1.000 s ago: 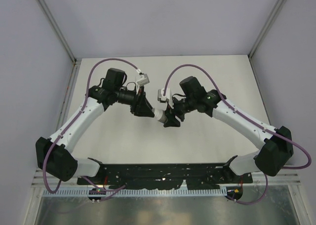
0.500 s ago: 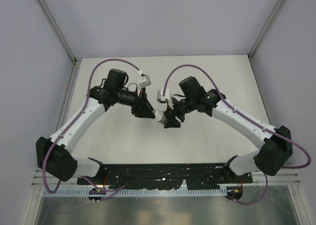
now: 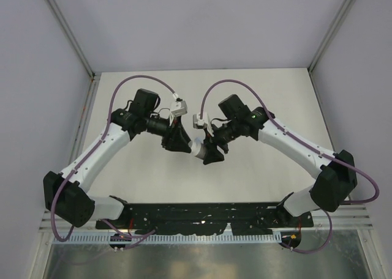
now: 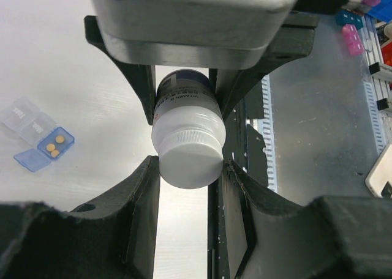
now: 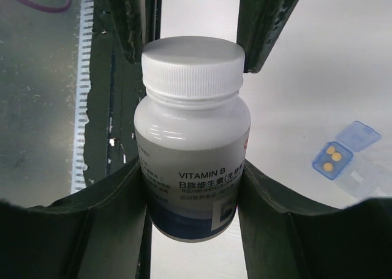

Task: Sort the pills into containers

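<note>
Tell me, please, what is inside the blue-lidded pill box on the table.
Its open compartment holds yellow pills; the closed clear compartments beside it are too blurred to tell.

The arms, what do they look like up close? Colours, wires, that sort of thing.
Left arm and right arm match: white links, black joints. A purple cable loops along each. Left gripper and right gripper are black, with curved fingers.

Vitamin B bottle (image 3: 197, 148), with left gripper (image 4: 187, 169) and right gripper (image 5: 193, 187) on it: moved slightly nearer. Right arm's elbow (image 3: 334, 181): swung left, farther.
</note>
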You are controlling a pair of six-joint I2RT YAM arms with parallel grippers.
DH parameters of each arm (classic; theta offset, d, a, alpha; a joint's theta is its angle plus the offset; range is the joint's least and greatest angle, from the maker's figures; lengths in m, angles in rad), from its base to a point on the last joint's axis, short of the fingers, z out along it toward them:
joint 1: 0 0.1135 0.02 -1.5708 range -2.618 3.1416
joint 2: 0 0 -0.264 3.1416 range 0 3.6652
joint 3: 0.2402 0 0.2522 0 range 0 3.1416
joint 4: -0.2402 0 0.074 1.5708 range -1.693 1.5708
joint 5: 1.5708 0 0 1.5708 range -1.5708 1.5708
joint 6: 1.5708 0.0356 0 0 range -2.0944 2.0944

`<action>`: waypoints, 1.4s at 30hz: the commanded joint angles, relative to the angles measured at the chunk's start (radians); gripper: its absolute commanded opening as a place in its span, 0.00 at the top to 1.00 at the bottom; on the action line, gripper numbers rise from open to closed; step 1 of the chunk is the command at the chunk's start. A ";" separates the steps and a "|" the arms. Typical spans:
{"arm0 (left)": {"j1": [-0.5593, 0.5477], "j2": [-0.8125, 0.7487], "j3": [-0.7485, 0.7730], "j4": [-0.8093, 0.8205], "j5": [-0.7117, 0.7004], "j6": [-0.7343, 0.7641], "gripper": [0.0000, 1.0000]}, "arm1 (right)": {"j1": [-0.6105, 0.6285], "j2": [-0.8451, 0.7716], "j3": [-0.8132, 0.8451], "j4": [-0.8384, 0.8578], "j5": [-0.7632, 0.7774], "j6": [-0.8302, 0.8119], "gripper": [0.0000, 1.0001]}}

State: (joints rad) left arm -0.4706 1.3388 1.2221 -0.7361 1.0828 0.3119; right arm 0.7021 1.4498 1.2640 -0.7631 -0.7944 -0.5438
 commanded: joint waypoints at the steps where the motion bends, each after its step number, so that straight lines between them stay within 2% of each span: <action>1: -0.028 -0.047 -0.038 -0.014 0.031 0.116 0.96 | 0.005 0.024 0.080 -0.016 -0.167 -0.050 0.94; 8: -0.065 -0.107 -0.105 0.038 -0.061 0.170 0.91 | 0.005 0.086 0.138 -0.126 -0.267 -0.113 0.94; 17: -0.066 -0.187 -0.193 0.194 -0.153 0.125 0.64 | 0.005 0.144 0.170 -0.219 -0.305 -0.166 0.94; 22: -0.066 -0.178 -0.173 0.196 -0.172 0.081 0.50 | 0.005 0.130 0.163 -0.200 -0.272 -0.148 0.94; 26: -0.063 -0.165 -0.153 0.202 -0.170 0.040 0.44 | 0.005 0.119 0.150 -0.177 -0.259 -0.134 0.94; 31: -0.057 -0.156 -0.138 0.216 -0.144 -0.010 0.27 | 0.005 0.106 0.135 -0.156 -0.240 -0.120 0.94; 36: -0.036 -0.161 -0.128 0.215 -0.120 -0.051 0.15 | 0.005 0.083 0.112 -0.125 -0.206 -0.104 0.94; 39: -0.026 -0.165 -0.124 0.208 -0.110 -0.074 0.01 | 0.005 0.066 0.098 -0.094 -0.180 -0.079 0.94; 42: -0.017 -0.168 -0.124 0.211 -0.101 -0.097 0.00 | 0.005 0.055 0.092 -0.071 -0.163 -0.065 0.94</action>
State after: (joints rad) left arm -0.5007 1.1824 1.0580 -0.5617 0.9436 0.2623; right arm 0.7006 1.5604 1.3582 -0.9009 -0.9726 -0.6418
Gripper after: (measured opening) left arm 0.992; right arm 0.585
